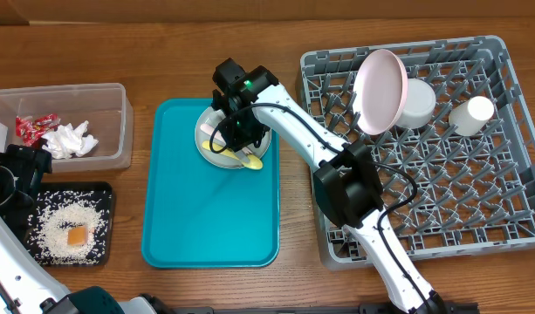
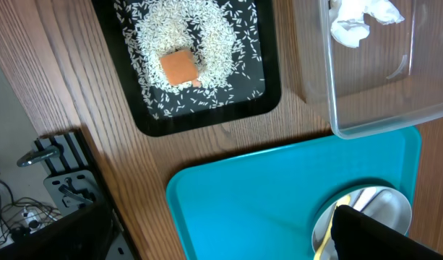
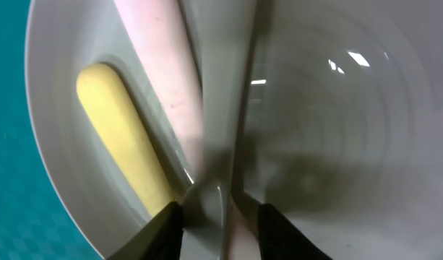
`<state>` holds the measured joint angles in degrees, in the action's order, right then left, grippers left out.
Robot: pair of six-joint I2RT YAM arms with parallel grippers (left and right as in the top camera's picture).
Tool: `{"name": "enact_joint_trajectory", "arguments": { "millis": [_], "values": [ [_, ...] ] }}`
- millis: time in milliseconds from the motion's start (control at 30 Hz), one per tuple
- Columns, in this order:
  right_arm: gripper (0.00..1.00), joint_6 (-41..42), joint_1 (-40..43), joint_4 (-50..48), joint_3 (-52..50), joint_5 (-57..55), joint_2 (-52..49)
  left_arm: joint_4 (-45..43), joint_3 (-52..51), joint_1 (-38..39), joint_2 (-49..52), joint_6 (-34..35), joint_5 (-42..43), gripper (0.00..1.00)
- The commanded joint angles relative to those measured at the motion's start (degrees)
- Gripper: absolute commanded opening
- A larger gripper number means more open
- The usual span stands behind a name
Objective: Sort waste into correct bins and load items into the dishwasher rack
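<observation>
My right gripper is down in the grey-green plate on the teal tray. In the right wrist view its fingertips are closing around a pale fork, with space still left between them. A yellow spoon lies beside it in the plate. The left gripper hovers open at the table's left edge, holding nothing; its fingers show at the bottom corners of the left wrist view. Rice and an orange cube lie in the black tray. Tissue and red wrappers sit in the clear tub.
The grey dishwasher rack fills the right side, holding an upright pink plate, a white bowl and a white cup. The teal tray lies between rack and bins. My right arm reaches from the rack's front edge across to the tray.
</observation>
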<state>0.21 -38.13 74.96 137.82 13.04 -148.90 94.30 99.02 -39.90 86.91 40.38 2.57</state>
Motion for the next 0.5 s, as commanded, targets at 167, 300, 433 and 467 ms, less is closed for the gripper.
{"name": "enact_joint_trajectory", "arguments": {
  "millis": [167,300,433,467],
  "values": [
    [0.23,0.0,0.26,-0.7,0.13,-0.17,-0.52,-0.04,-0.31,-0.22,0.11,0.79,-0.61,1.0],
    [0.18,0.0,0.26,-1.18,0.15,-0.17,-0.52,-0.04,-0.31,-0.22,0.11,0.79,-0.61,1.0],
    [0.11,0.0,0.26,-1.2,0.15,-0.15,-0.52,-0.07,-0.31,-0.22,0.11,0.79,-0.61,1.0],
    [0.1,0.0,0.26,-1.2,0.15,-0.15,-0.52,-0.07,-0.31,-0.22,0.11,0.79,-0.61,1.0]
  ]
}}
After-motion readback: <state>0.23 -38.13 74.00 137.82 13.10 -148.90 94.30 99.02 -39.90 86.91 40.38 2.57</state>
